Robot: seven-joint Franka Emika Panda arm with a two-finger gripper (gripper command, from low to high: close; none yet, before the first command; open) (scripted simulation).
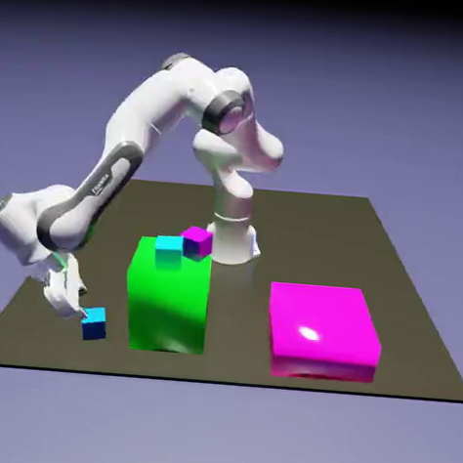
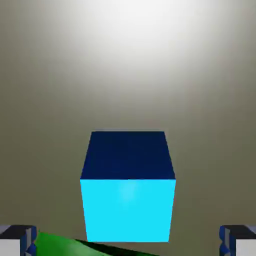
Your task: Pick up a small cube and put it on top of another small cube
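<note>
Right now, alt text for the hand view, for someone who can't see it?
A small blue cube, top lit cyan, sits centered below the middle; the open hand's finger tips flank it at the bottom corners, with a sliver of green between them.

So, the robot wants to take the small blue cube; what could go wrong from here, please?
The claw is open and the blue cube is not yet between its tips, so closing too early might miss it or only push it away.

The green block stands close to the blue cube, so the claw could bump it on a careless move.

The turquoise cube seems to sit on the green block, so such a bump might knock it off.
</note>
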